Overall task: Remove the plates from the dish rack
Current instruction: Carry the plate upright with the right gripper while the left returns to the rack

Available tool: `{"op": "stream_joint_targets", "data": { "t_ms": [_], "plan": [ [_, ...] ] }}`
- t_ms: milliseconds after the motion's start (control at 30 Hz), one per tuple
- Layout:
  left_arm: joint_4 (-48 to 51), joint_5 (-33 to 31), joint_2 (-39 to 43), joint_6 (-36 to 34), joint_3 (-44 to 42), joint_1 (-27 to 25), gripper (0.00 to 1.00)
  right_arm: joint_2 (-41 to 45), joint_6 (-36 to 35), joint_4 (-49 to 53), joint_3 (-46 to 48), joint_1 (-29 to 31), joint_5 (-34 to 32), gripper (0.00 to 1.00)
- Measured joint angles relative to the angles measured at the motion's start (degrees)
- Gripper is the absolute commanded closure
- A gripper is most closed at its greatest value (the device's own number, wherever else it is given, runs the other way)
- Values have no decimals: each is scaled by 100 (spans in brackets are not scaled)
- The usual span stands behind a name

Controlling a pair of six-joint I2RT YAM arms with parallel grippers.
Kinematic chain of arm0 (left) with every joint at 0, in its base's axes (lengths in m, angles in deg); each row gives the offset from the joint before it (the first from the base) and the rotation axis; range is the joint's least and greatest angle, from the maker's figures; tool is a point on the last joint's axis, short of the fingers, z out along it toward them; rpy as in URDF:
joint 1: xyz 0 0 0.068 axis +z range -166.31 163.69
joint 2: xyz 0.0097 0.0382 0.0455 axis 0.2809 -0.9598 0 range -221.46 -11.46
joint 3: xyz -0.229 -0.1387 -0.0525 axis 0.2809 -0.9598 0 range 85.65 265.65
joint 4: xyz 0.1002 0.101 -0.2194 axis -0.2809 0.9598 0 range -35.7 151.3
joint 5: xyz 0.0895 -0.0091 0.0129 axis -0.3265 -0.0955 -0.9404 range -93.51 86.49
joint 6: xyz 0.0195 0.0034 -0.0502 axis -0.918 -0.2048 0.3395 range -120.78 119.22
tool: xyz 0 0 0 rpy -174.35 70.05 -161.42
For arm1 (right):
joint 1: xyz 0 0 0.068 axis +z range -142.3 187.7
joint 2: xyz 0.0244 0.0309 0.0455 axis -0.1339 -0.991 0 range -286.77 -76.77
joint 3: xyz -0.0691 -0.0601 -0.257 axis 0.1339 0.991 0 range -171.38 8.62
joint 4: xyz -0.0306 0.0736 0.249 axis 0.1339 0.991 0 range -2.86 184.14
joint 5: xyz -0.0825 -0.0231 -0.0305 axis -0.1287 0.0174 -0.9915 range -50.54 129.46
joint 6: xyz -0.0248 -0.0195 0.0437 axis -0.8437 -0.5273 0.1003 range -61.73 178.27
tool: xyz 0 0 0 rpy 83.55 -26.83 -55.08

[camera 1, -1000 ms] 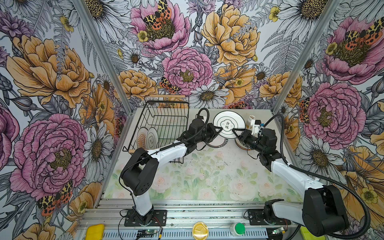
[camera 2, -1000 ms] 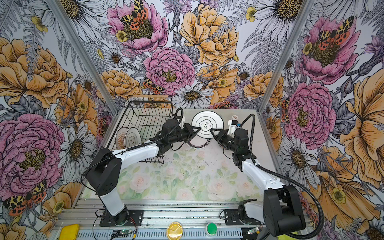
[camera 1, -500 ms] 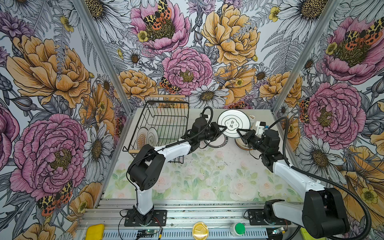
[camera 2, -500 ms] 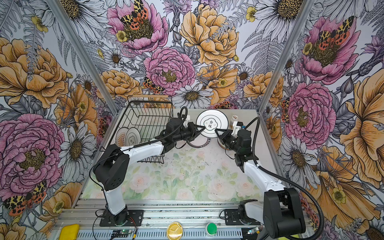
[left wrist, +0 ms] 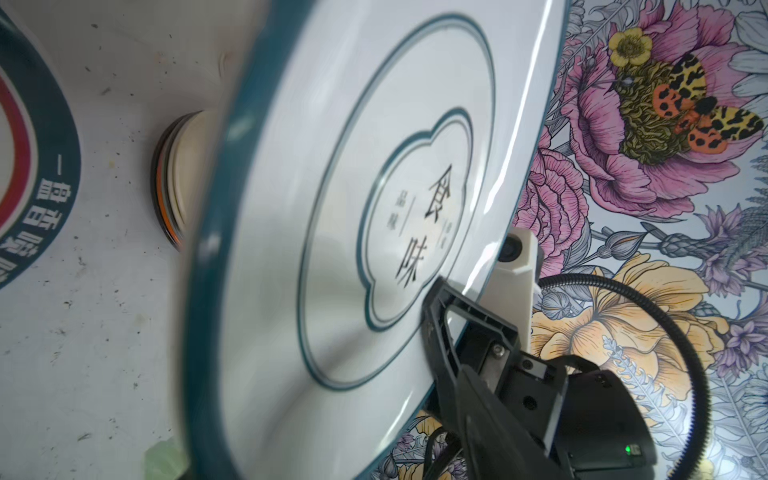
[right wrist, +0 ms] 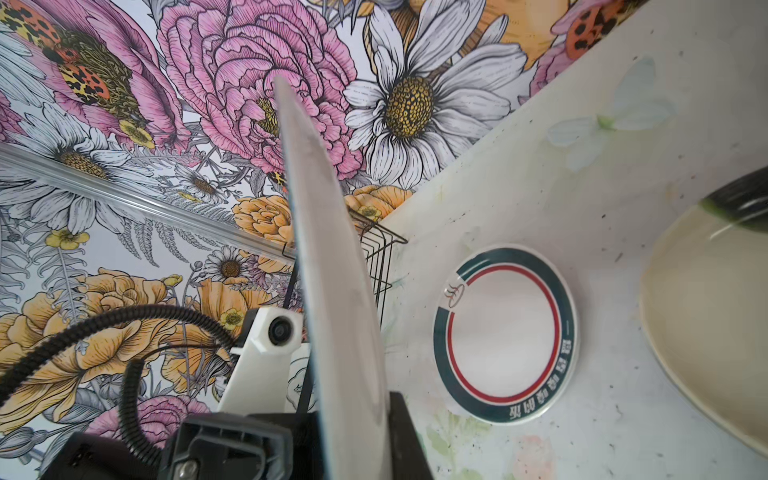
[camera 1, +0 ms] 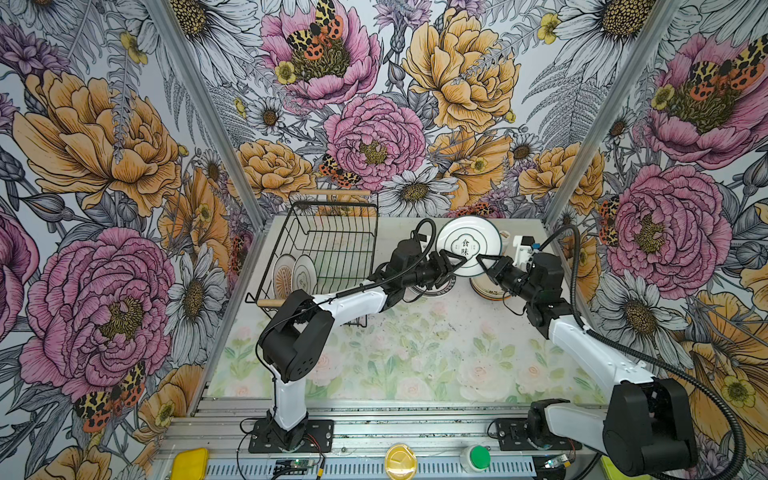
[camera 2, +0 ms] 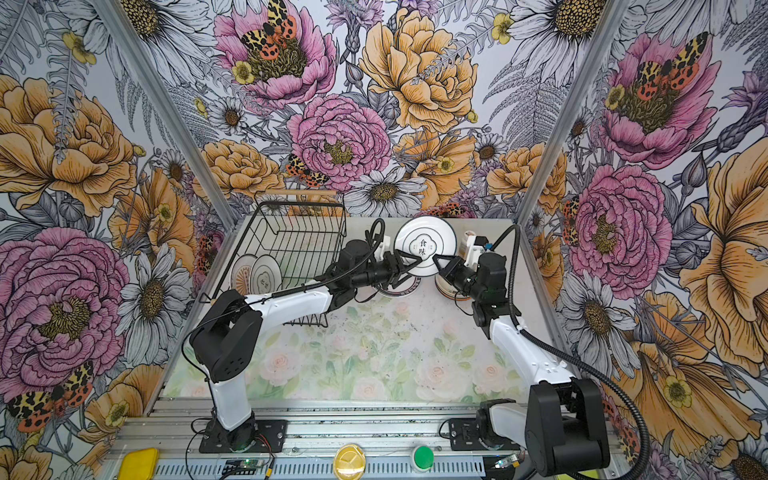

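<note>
Handover is the judged step. In a top view the white plate [camera 1: 467,245] is pinched at its rim by the right gripper [camera 1: 482,259]; the left gripper [camera 1: 454,262], just beside, is spread wide, apparently off it. Two plates [camera 1: 295,276] stand in the dish rack [camera 1: 340,245], behind that claw. In the left wrist view a deep bite is seen. In the right wrist view the stack [right wrist: 706,332] beside the claw should be met flat.
</note>
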Motion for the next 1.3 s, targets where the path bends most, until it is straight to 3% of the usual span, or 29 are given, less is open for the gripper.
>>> {"op": "stream_joint_targets", "data": {
  "t_ms": [67,133,333,567,733,900,1067,1300],
  "plan": [
    [175,9,258,-149,-90,0,20,-72,-409,302,-470,-35,-138,100],
    [407,7,586,-339,-197,15,1,-131,-885,566,-973,-66,-321,100],
    [1965,-354,1609,-1360,-352,173,1,-170,-2465,1128,-2162,-70,-1233,100],
    [3952,-2131,3305,-2411,-651,560,1,-98,-3475,1445,-2293,-52,-2658,100],
    [4640,-3327,4625,-2771,-1228,1027,1,85,-3235,1969,-2009,-26,-3338,100],
    [5324,-4146,5191,-3073,-1320,1609,1,234,-2487,2830,-1646,9,-3359,100],
    [5995,-4509,5106,-3252,-1320,2343,1,234,-1687,3646,-1456,59,-2796,100],
    [6382,-4454,4784,-3484,-1381,3163,1,127,-726,4009,-1198,450,-2122,100]
  ]
}}
